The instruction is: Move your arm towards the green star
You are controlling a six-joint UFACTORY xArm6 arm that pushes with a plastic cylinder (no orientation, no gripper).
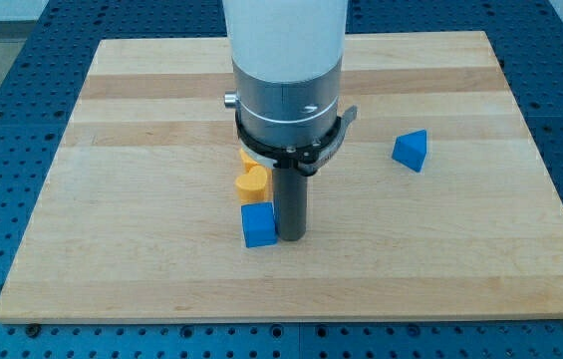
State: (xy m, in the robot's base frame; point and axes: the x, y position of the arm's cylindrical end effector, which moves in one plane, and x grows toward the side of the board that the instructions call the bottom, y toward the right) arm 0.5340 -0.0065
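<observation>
No green star shows in the camera view; it may be hidden behind the arm. My tip (291, 235) rests on the board just right of a blue cube (258, 224), touching or nearly touching it. A yellow heart-shaped block (251, 182) lies just above the blue cube. Another yellow block (246, 159) is partly hidden behind the arm's grey body (289, 100). A blue triangular block (411, 151) lies apart on the view's right.
The wooden board (112, 199) lies on a blue perforated table (2, 150). The arm's wide white and grey body hides the board's top middle.
</observation>
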